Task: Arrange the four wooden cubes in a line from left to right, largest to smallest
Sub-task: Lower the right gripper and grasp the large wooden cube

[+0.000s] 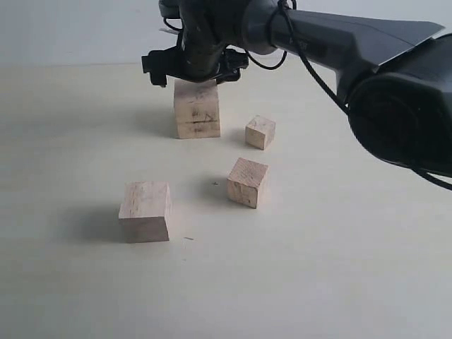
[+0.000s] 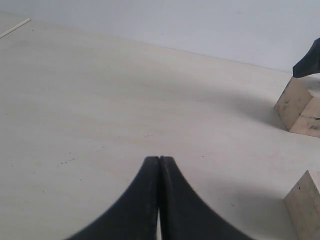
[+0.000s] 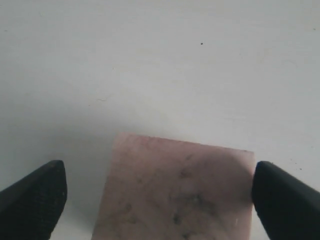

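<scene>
On a pale bench, the right pincer hung wide open over the smudged largest cube near the far edge. The smallest cube sat nearby, with the medium cube and second-largest cube nearer the front edge. The left pincer was closed and empty. A plain wall stood behind.

**Black and Grey All Over**

My right arm wears a dark grey, angular shell and runs into a bulky, rounded black housing. Thin black cables loop along it. My right gripper is matte black, and its fingertips are finely textured. My left gripper has smooth matte-black fingers that curve to narrow tips.
</scene>
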